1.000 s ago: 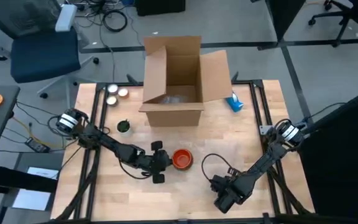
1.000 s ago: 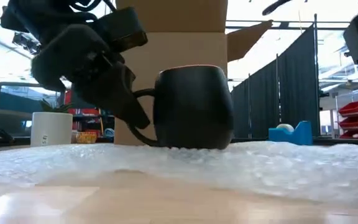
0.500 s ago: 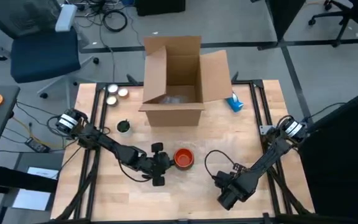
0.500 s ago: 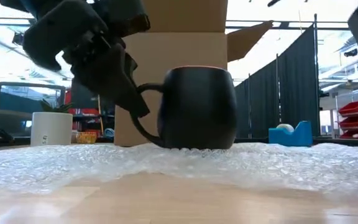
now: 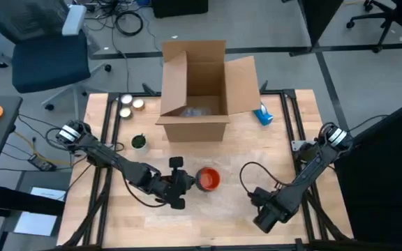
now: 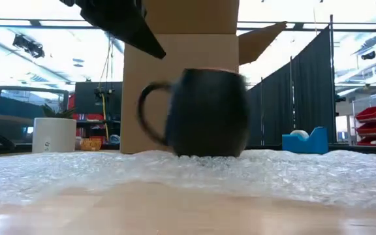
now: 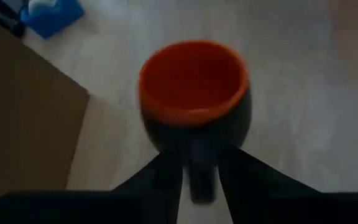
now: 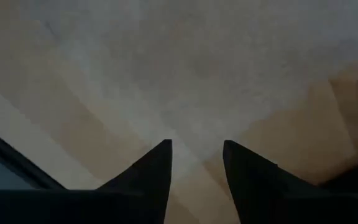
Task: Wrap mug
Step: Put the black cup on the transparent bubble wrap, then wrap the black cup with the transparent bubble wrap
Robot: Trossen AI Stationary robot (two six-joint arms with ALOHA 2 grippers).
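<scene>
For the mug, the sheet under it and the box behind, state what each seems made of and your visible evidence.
Mug: probably glazed ceramic, dark outside, glossy orange inside, thick rounded wall.
Sheet: clear plastic bubble wrap, its surface covered in small translucent bubbles.
Box: plain brown cardboard, matte, with flaps folded open.

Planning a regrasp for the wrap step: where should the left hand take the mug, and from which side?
Probably by the handle, from the left arm's side. The mug stands upright on the bubble wrap and its handle loop points at the left hand, whose open fingers are raised above it. The round body looks wide for these fingers.
</scene>
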